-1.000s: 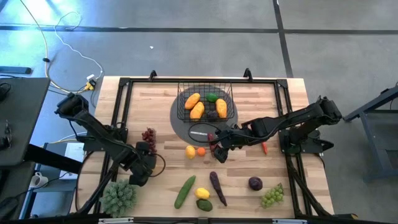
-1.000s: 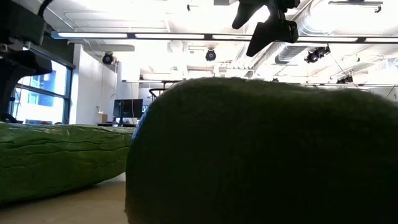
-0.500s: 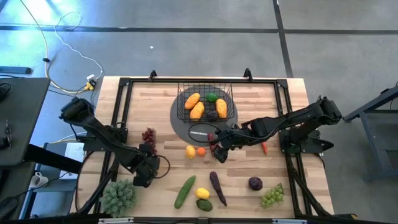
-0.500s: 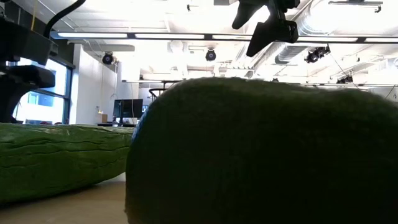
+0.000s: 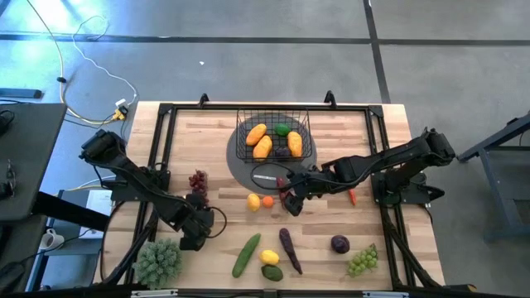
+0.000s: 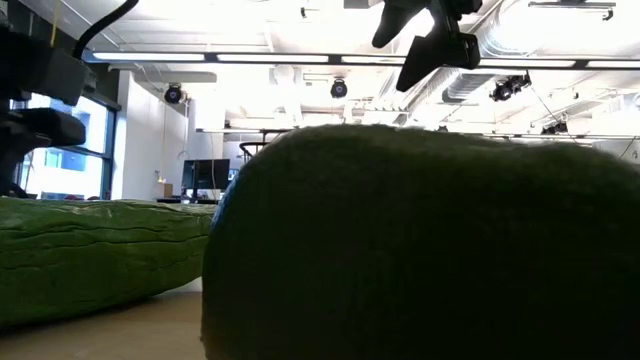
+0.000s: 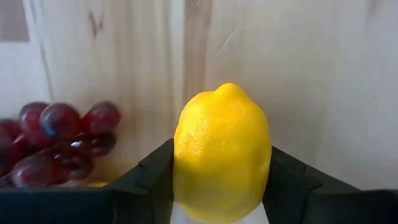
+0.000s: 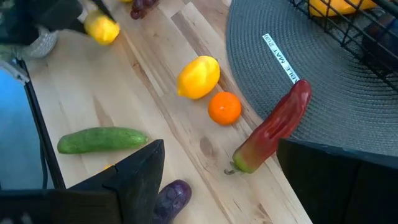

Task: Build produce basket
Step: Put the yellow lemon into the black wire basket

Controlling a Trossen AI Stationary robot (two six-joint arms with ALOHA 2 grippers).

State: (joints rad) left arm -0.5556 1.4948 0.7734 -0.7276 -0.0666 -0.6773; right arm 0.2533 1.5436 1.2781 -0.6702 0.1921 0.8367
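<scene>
Left gripper (image 7: 221,199) is closed on a lemon (image 7: 222,152): the left wrist view shows both dark fingers (image 7: 152,177) pressed against the fruit's flanks, stem nub pointing away from the wrist. Gripping across the narrow waist probably keeps the rounded fruit from squirting out. A bunch of red grapes (image 7: 56,140) lies on the wood just beside the lemon.

In the high view the left gripper (image 5: 195,232) sits well short of the basket (image 5: 276,136), toward the table's near-left part, so I judge the lemon still has to be carried to the basket. The fruit itself is hidden under the gripper there; only the wrist view confirms the grip.

The black wire basket rests on a grey round mat (image 5: 240,161) and holds 2 orange-yellow fruits (image 5: 259,141), a third one (image 5: 294,142), a green piece and a dark one.

Right gripper (image 5: 291,199) hovers just off the mat's near edge, jaws spread and holding nothing. Its wrist view shows what the overhead cannot resolve: a red chili (image 8: 273,127) lying half on the mat, plus a second lemon (image 8: 199,76), a small orange (image 8: 224,107) and a cucumber (image 8: 102,139) on the wood.

The low view is mostly blocked by a dark green fruit (image 6: 420,240) and contributes little.
</scene>
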